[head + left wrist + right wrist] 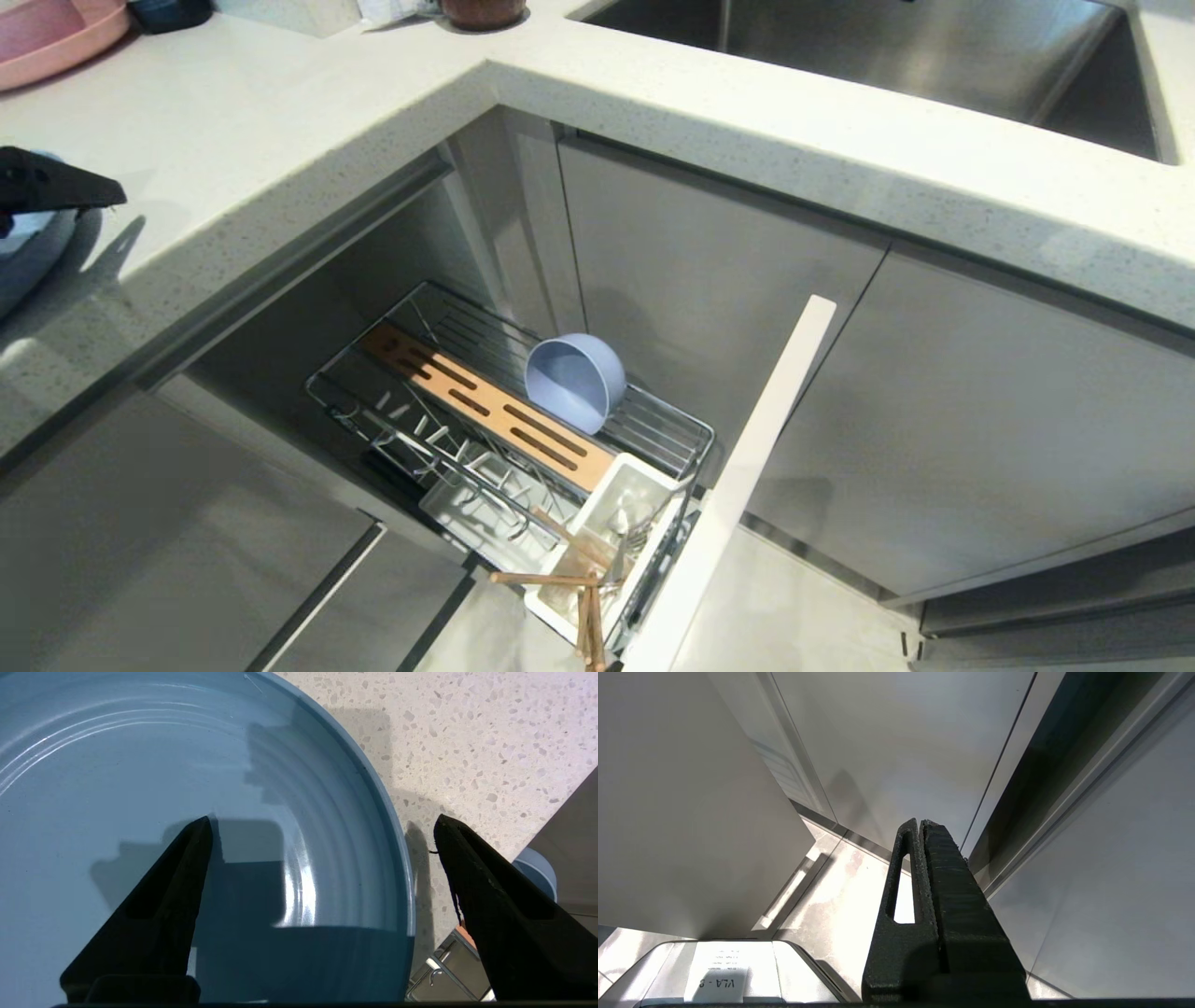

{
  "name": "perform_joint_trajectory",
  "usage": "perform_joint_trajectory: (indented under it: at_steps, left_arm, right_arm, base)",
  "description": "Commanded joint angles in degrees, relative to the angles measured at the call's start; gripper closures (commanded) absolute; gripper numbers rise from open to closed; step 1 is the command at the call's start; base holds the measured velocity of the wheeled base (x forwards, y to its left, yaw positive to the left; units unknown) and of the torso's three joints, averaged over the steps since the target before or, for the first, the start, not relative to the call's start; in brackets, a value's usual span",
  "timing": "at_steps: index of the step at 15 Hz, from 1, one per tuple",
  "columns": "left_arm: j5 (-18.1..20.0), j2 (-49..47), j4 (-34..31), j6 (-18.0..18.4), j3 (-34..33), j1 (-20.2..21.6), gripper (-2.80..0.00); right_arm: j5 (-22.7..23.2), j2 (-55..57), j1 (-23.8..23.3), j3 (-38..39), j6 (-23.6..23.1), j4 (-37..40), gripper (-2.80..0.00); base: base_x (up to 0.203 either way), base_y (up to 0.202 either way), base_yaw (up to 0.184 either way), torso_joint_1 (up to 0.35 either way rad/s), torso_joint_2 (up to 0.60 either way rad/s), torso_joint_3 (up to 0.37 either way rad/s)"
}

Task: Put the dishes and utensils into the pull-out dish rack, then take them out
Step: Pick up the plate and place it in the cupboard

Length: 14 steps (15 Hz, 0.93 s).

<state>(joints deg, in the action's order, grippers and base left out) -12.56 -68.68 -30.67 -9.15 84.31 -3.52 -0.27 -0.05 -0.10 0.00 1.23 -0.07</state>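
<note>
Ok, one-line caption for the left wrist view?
Open left gripper straddling the light-blue plate's rim on the speckled countertop.

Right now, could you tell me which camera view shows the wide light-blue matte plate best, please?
The left wrist view: the wide light-blue matte plate fills it, lying on the speckled countertop under the open left gripper. The head view catches only a sliver at its left edge; the right wrist view shows none.

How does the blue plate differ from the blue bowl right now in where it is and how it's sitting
The plate lies flat on the speckled counter; the bowl is in the pull-out dish rack, tipped on its side. The plate is wide and shallow; the bowl is smaller and deeper. The open left gripper straddles the plate's rim; nothing is near the bowl. Both are the same matte light blue.
</note>
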Motion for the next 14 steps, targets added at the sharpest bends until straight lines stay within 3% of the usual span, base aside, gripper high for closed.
perform_joint_trajectory:
  at_steps: [1,4,5,14]
  left_arm:
    - [-0.1,-0.49,-0.18,-0.08,-0.1,-0.08,-2.8]
    - [-0.1,-0.66,-0.18,0.01,-0.11,-0.17,-2.8]
    - [-0.1,-0.71,-0.18,0.01,-0.29,-0.43,0.0]
    - [-0.19,0.25,-0.27,0.08,-0.11,-1.75,0.0]
  right_arm:
    - [0.0,-0.13,0.01,0.09,0.0,-0.01,0.0]
    - [0.0,-0.13,0.01,0.09,0.0,-0.01,0.0]
    - [0.0,-0.16,0.01,0.09,0.0,-0.01,0.0]
    - [0.0,-0.21,0.01,0.09,0.04,-0.01,0.0]
  base:
    - [0.0,0.0,0.0,0.0,0.0,0.0]
    - [0.0,0.0,0.0,0.0,0.0,0.0]
    - [0.0,0.0,0.0,0.0,0.0,0.0]
    - [0.0,0.0,0.0,0.0,0.0,0.0]
